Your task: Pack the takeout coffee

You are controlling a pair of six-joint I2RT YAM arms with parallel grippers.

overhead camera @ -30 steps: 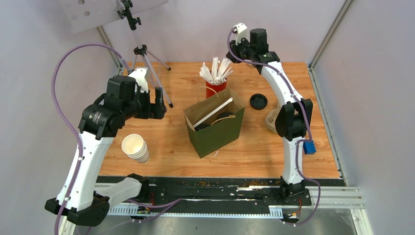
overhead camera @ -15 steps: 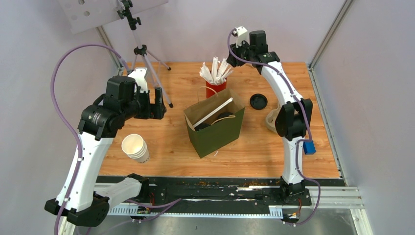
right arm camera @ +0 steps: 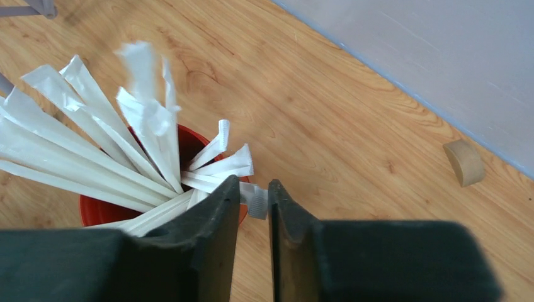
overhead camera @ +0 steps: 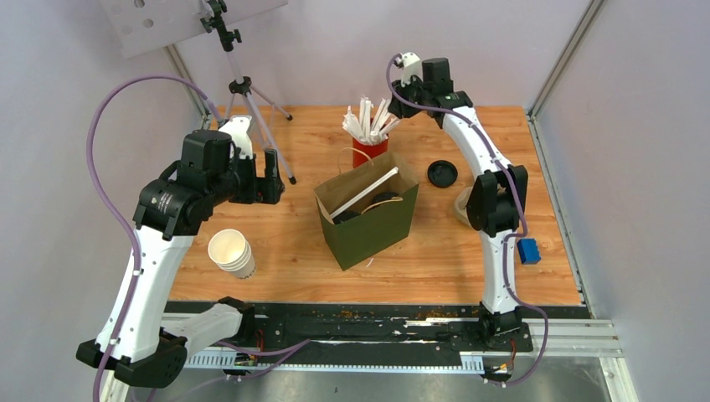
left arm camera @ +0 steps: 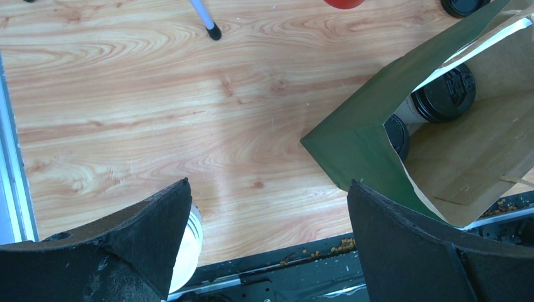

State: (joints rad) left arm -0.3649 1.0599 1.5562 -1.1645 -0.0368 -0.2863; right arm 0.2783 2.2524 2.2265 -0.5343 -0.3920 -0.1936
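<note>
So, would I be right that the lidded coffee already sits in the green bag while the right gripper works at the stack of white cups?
Not quite. The right wrist view shows the right gripper at the red cup of white sticks, jaws still closing by one stick's tip, not at the cup stack. The lidded coffee does sit in the green bag.

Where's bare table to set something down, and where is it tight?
Bare wood: between the stack of white cups and the green bag; also front right, between the bag and the right arm. Crowded behind the bag: red cup of sticks, black lid, right gripper.
</note>
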